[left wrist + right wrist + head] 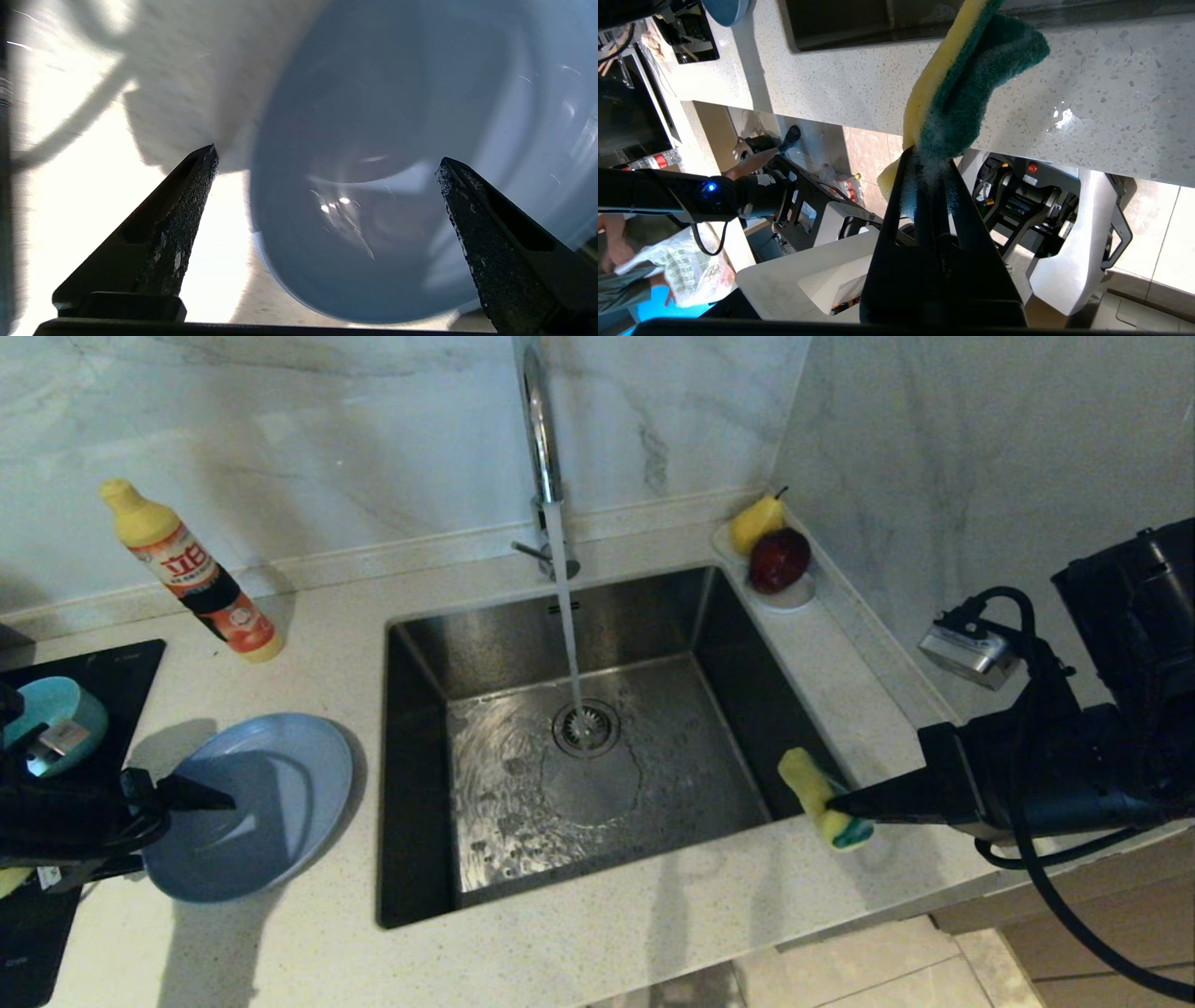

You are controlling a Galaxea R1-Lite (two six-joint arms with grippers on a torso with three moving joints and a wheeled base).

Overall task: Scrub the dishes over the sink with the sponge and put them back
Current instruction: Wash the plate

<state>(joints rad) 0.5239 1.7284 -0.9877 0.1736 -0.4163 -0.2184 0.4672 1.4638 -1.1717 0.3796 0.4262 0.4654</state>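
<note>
At the lower left of the head view, the left pincer (pixel 210 796) hangs over the grey-blue plate (pixel 280 793) with its fingers (pixel 187 205) spread wide, one over the plate's rim side and the other over its inside. The plate lies flat on the worktop (pixel 653 933) just left of the sink (pixel 523 784), where water runs from the faucet (pixel 540 439) onto the drain. At the right, the right pincer (pixel 840 803) pinches the sponge (pixel 822 798) above the sink's right edge. A teal-blue bowl (pixel 56 714) sits at the far left.

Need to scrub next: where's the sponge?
In the head view, the sponge is pinched in the right gripper, at the sink's right edge.
</note>
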